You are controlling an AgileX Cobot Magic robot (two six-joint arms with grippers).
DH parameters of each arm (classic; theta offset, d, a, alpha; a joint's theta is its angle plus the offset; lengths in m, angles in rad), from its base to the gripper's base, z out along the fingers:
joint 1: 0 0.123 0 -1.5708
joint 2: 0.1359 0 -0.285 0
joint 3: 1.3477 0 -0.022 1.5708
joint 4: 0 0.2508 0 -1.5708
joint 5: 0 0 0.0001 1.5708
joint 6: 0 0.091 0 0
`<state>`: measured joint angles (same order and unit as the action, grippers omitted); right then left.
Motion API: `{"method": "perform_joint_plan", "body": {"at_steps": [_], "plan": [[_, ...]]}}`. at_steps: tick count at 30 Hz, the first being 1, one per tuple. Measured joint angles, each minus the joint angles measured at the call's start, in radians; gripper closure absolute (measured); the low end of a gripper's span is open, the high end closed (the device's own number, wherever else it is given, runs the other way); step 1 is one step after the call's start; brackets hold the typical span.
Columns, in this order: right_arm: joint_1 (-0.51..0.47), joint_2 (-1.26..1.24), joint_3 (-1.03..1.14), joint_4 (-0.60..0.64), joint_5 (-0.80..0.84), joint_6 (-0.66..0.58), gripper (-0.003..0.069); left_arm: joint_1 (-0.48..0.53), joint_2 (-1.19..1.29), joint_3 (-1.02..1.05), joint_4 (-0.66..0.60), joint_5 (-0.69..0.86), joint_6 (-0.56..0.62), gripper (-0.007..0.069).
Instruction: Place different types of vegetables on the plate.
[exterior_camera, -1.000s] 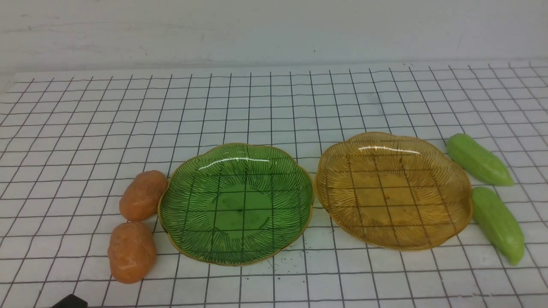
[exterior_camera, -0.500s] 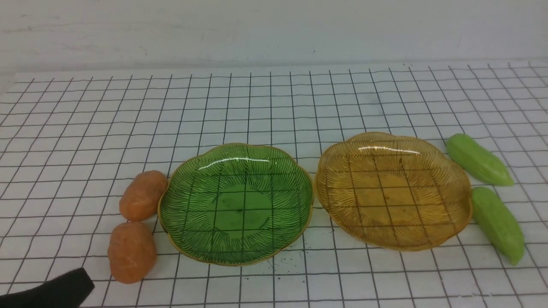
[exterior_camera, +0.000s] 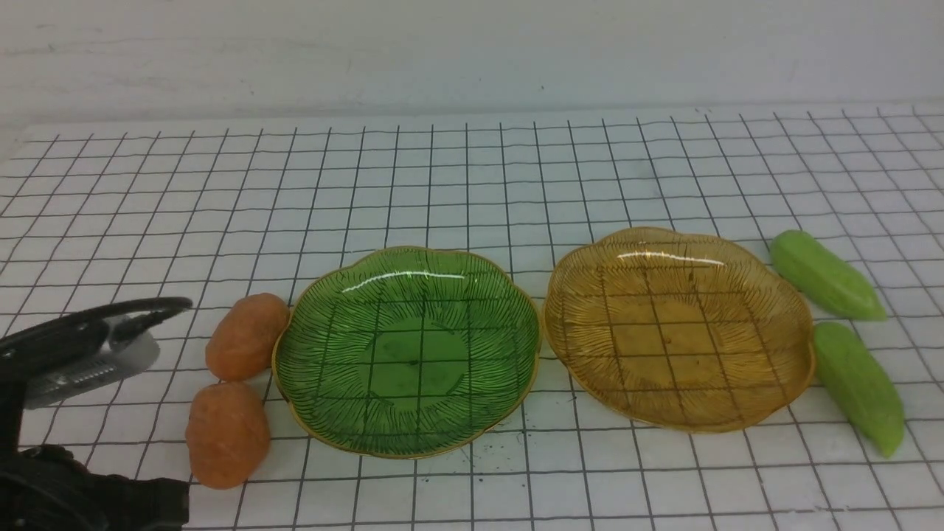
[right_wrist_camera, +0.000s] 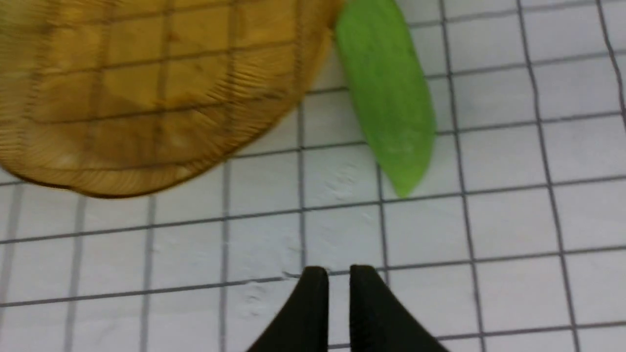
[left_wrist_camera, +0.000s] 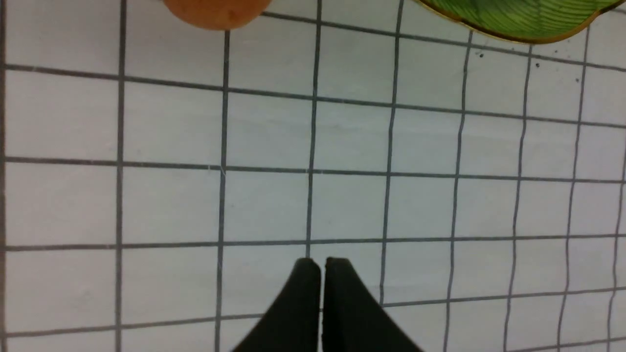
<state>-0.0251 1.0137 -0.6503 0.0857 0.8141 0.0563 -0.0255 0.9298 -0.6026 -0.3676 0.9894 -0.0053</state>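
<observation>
Green plate (exterior_camera: 332, 324) and amber plate (exterior_camera: 590, 295) are bare. Near gourd (exterior_camera: 859, 386) and far gourd (exterior_camera: 824, 276) lie beside the amber rim, near potato (exterior_camera: 226, 434) and far potato (exterior_camera: 245, 336) beside the green: grasping may knock glass. Left gripper (left_wrist_camera: 322, 264) closed, right gripper (right_wrist_camera: 338, 274) barely parted, both empty.

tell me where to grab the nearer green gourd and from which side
Grip the nearer gourd across its thick middle, from straight above with the right gripper. It lies flat, its ends taper and would likely slip, and the rim of the amber plate crowds its far end.

Gridded table (exterior_camera: 472, 184) holds green plate (exterior_camera: 332, 324), amber plate (exterior_camera: 590, 295), potatoes (exterior_camera: 245, 336) (exterior_camera: 226, 434), gourds (exterior_camera: 824, 276) (exterior_camera: 859, 385).
</observation>
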Motion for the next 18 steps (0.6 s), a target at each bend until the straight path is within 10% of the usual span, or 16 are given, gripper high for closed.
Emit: {"method": "perform_joint_plan", "body": {"at_steps": [18], "plan": [[0.001,0.569,-0.208,-0.168,-0.197,0.093,0.0232,0.000,0.005,0.000,-0.001,-0.080,0.036,0.0628]]}}
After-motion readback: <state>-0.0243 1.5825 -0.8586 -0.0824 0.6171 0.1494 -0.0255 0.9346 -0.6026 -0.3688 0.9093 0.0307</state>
